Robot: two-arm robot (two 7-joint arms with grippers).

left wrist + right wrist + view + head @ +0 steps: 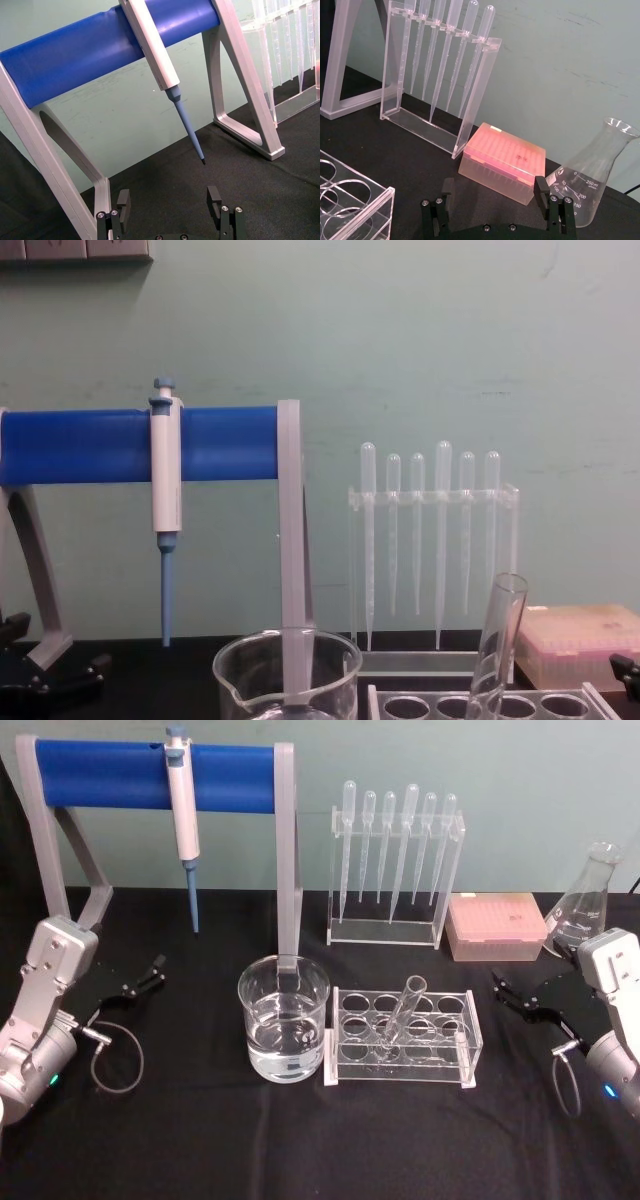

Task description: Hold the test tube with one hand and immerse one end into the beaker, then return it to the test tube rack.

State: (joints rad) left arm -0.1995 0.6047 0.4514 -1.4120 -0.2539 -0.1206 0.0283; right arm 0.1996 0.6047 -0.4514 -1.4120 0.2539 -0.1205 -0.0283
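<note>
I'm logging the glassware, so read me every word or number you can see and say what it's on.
"250ml": printed on the clear glass conical flask.
"200": same flask, graduation mark.
"150": same flask, graduation mark.
Too small to read: the print under "250ml".
Blurred: the dark mark on the pink plastic tip box.

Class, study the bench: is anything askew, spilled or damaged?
The test tube leans in the rack, its top tilted toward the robot's right, instead of standing upright. No spill or breakage shows.
</note>
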